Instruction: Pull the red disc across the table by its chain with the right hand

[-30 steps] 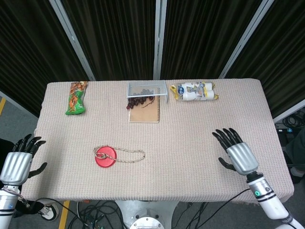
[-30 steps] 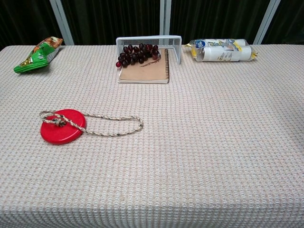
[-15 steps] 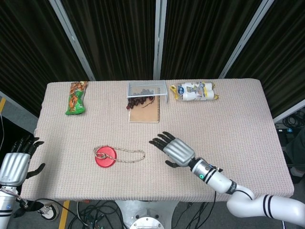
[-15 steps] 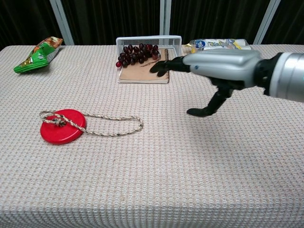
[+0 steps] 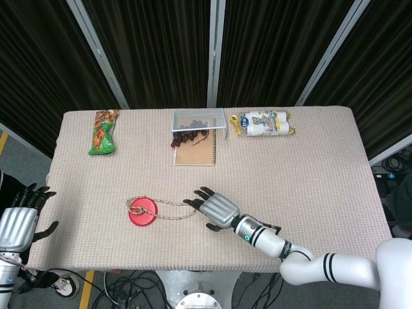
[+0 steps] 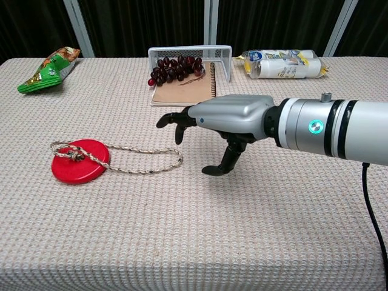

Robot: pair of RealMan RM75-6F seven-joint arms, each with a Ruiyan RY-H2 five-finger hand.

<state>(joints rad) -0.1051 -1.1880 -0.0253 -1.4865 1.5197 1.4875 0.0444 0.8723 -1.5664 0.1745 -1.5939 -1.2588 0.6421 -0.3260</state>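
Right hand [image 6: 221, 124] hides part of the table [image 6: 291, 200].

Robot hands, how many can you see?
2. The right hand hovers open beside the chain, near the red disc. The left hand waits open off the table's left edge.

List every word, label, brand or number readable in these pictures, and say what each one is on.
No text reads clearly.
White pack at the back right: blue round logo and print, too blurred to read.
Green snack bag at the back left: printed, too small to read.
Notebook under the grapes: plain cover, no text seen.
Right hand: only a lit green dot on the wrist, no lettering.
Red disc: no markings.
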